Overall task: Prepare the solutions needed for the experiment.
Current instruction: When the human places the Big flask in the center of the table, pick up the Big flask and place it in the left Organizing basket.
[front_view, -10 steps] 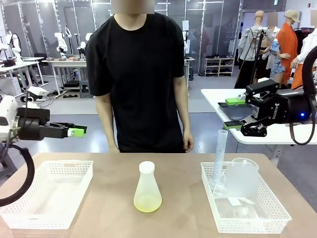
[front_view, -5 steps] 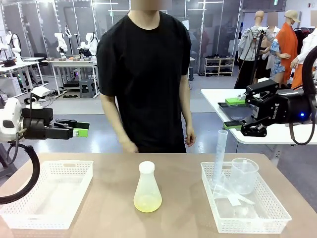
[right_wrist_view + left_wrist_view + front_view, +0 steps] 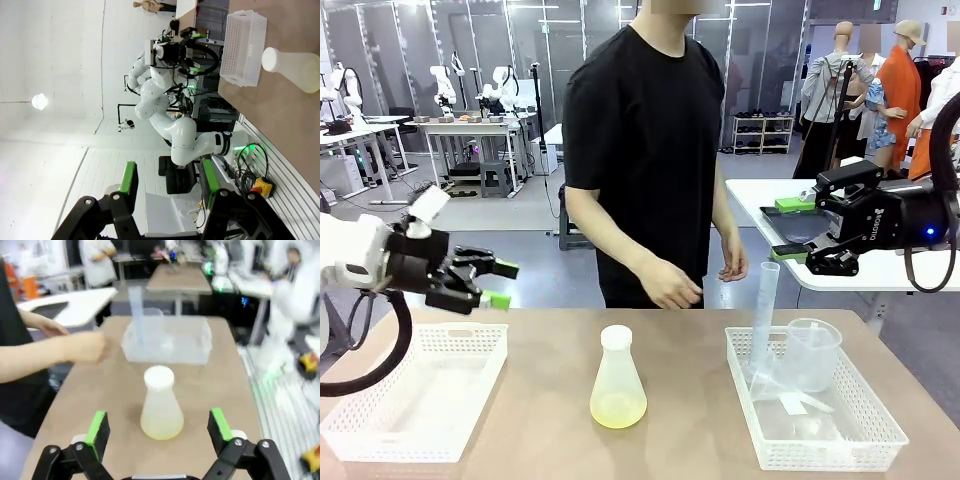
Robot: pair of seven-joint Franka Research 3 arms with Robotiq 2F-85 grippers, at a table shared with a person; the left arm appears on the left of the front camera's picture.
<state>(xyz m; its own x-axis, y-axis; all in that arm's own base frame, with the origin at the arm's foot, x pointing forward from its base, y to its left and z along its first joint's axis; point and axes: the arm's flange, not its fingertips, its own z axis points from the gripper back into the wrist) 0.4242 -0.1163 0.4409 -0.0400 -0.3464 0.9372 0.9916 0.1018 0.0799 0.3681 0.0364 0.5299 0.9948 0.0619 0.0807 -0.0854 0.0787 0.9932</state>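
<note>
Pale yellow-green solutions [image 3: 617, 409] pool shallowly in a frosted flask [image 3: 617, 368].

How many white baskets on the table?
2. The left basket sits at the robot's left; the right basket at its right, holding the measuring cylinder and beaker.

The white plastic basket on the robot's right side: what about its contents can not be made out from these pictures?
- Front view: the clear pieces lying flat in the white plastic mesh basket are see-through and overlap; their kind is unclear.
- Front view: any marks on the tall clear measuring cylinder and the clear beaker are too small.
- Left wrist view: blur merges the contents.
</note>
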